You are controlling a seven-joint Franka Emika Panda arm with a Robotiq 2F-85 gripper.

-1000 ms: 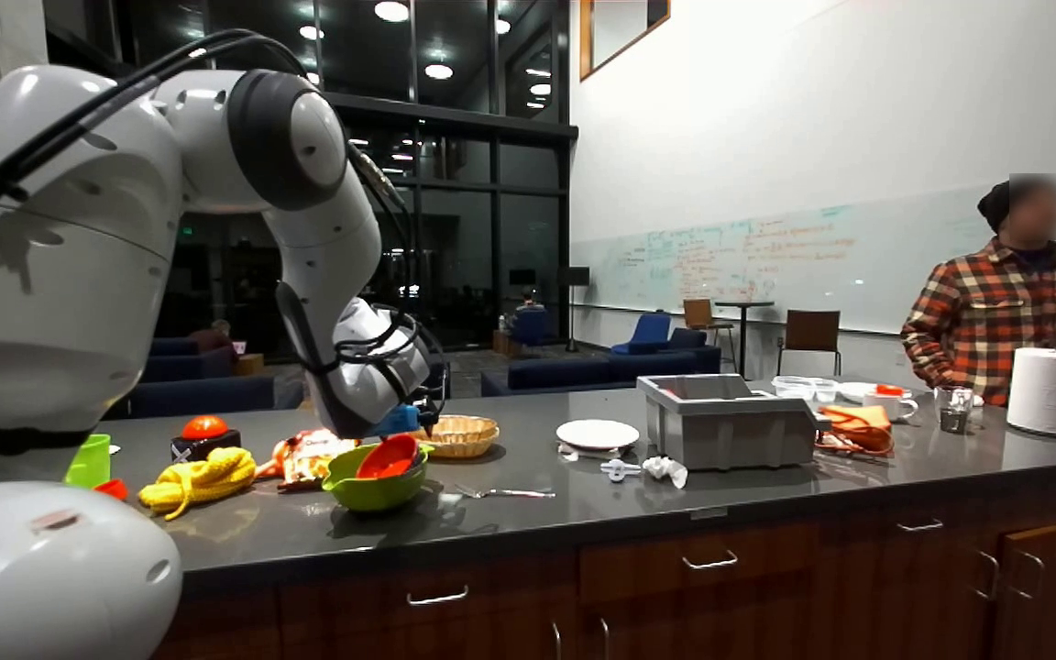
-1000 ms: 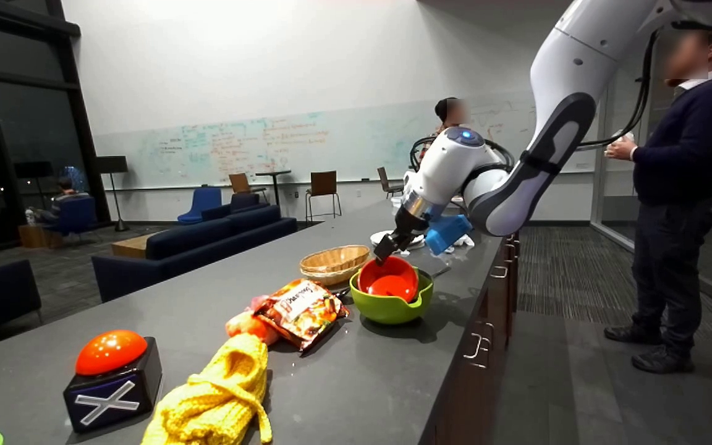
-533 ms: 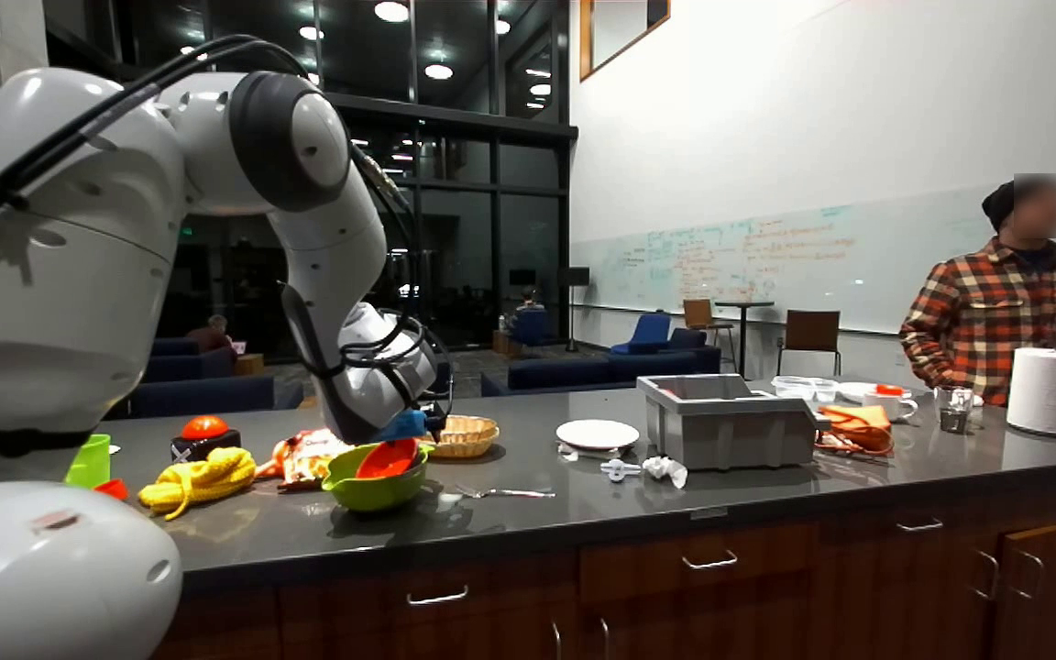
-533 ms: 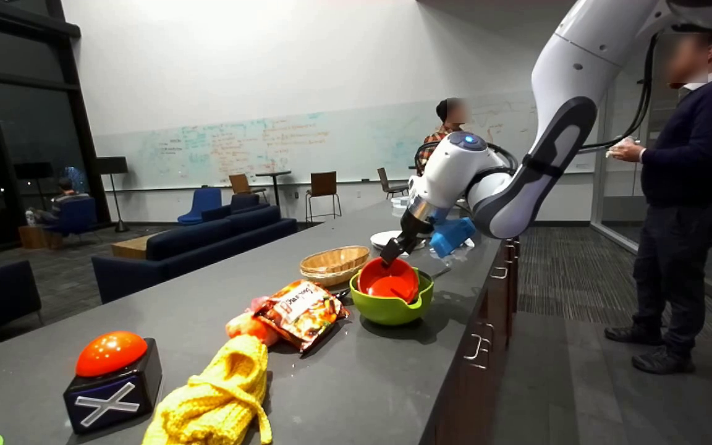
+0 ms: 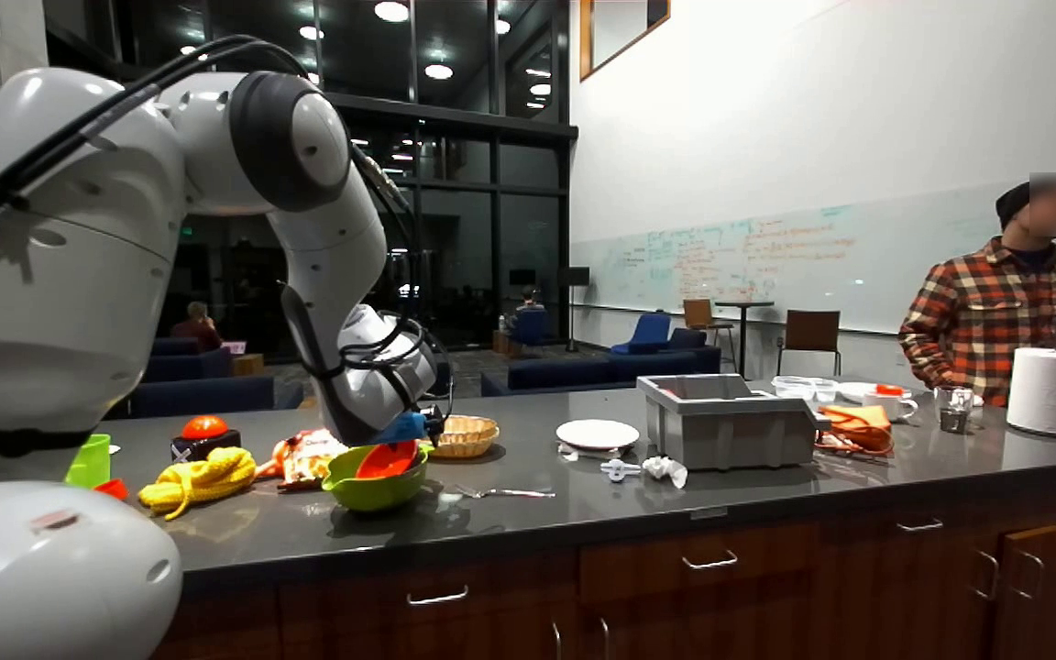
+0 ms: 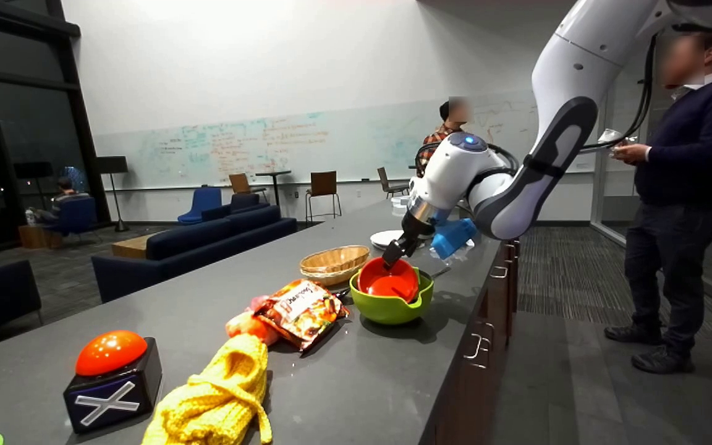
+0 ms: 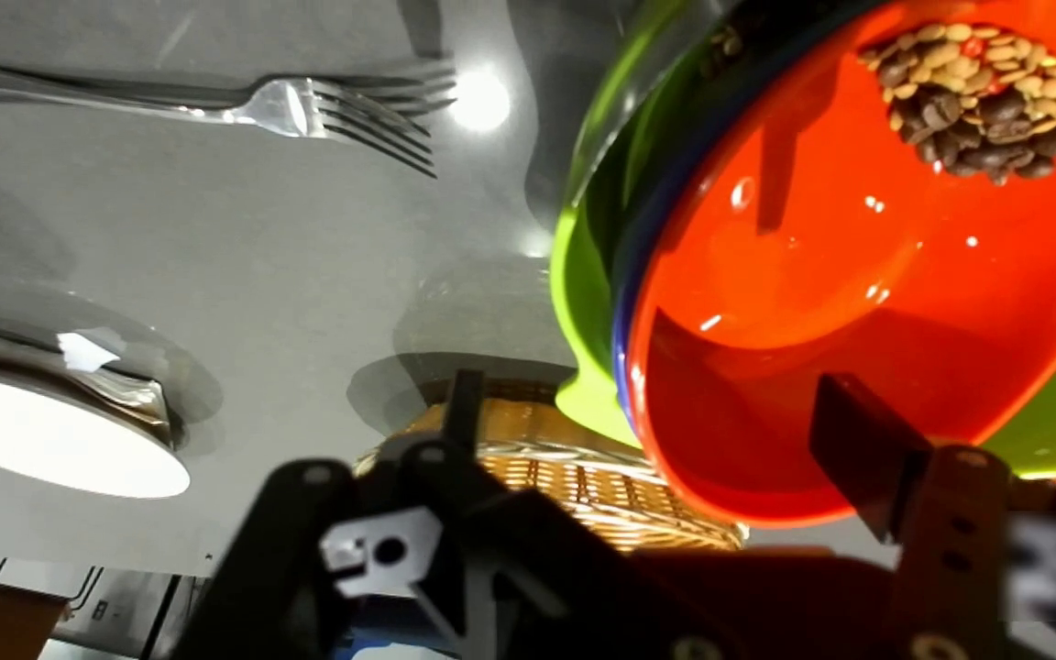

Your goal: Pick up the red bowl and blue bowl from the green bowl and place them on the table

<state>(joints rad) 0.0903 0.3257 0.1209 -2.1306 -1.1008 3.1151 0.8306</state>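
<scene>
- In an exterior view, spotting red bowl (image 5: pixel 388 461) tilted inside green bowl (image 5: pixel 372 492), on table (image 5: pixel 537 524), w/ fork (image 5: pixel 514 493) near. Catching here, & only here, grey bin (image 5: pixel 734 433) plus paper roll (image 5: pixel 1052 392), well apart from green bowl.
- In an exterior view, looking right into red bowl, w/ gripper (image 6: pixel 391 257) at its raised rim. Touching? Can't tell. Wide or narrow? Can't tell from this side. Adding, only here, man in navy sweater (image 6: pixel 693 142) beyond table edge, holding smth white (image 6: pixel 609 137). Making out lettering on snack packet (image 6: pixel 303 312) too.
- In wrist view, getting gripper width: seeing fingers (image 7: pixel 863 445) spread wide, one over inside of red bowl, other outside, in front of basket (image 7: pixel 601 481), w/ red rim btwn. Contact w/ rim: can't tell.
- In wrist view, picking out blue bowl (image 7: pixel 643 240), clear only here, as thin rim btwn red bowl & green bowl. Also only here: pile of bean-like bits (image 7: pixel 995 101), tan & dark brown, inside red bowl.
</scene>
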